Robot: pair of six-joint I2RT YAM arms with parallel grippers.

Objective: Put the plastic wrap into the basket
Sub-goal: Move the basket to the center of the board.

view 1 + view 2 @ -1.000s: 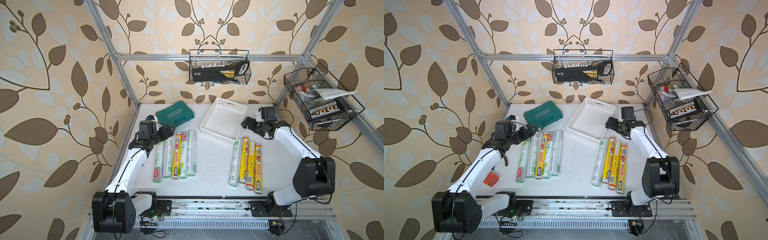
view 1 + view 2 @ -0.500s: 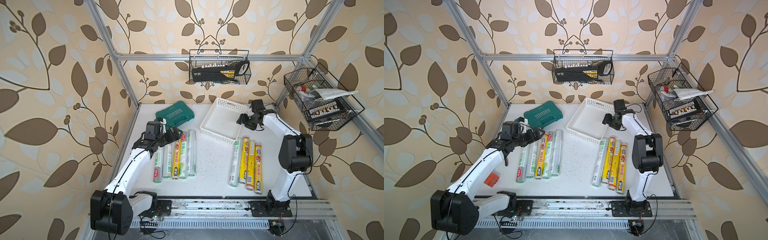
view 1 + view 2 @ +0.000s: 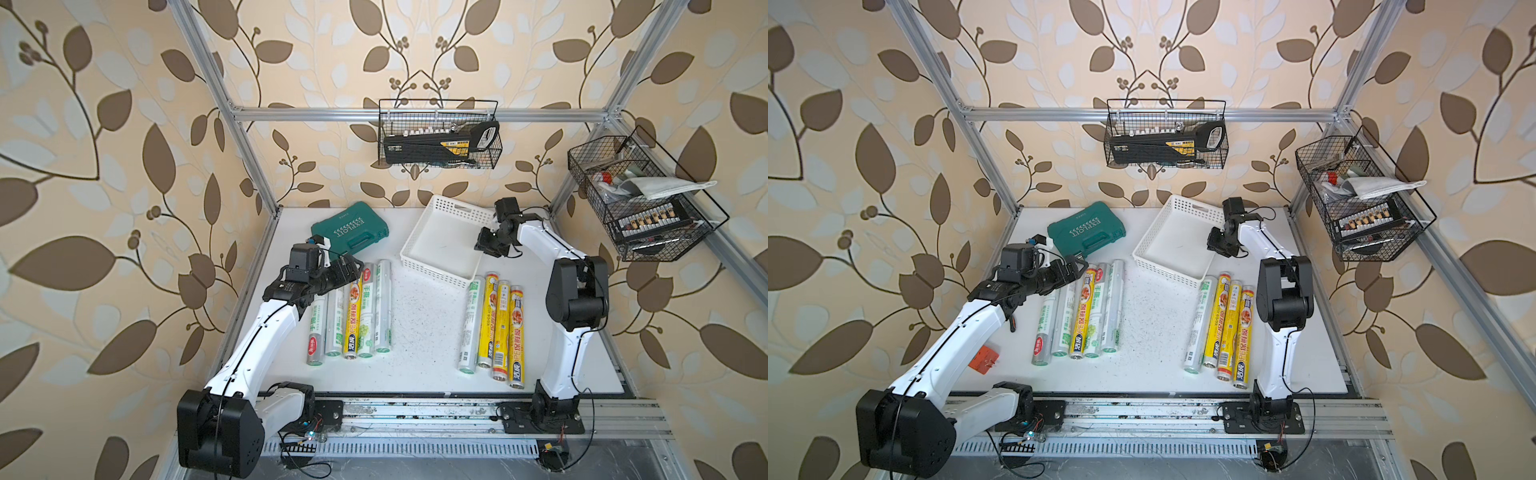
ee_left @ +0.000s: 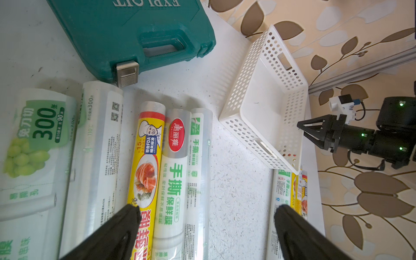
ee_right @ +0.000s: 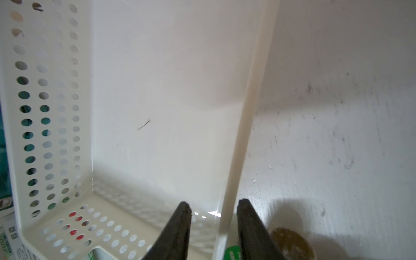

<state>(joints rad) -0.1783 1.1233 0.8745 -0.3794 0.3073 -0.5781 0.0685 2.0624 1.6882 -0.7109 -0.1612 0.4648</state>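
**Bare lane down the middle, basket open from above**

A bare strip of the table (image 3: 424,332) runs between the five rolls (image 3: 365,307) on the left and the four rolls (image 3: 492,324) on the right. The basket (image 3: 446,245) lies open overhead with nothing in it. The green case (image 3: 349,230) sits close behind the five rolls' far ends, where the left claw (image 3: 349,268) hovers spread wide. The right claw (image 5: 215,203) straddles the basket's right wall, one finger inside and one outside. The four rolls' far ends reach the basket's near corner.
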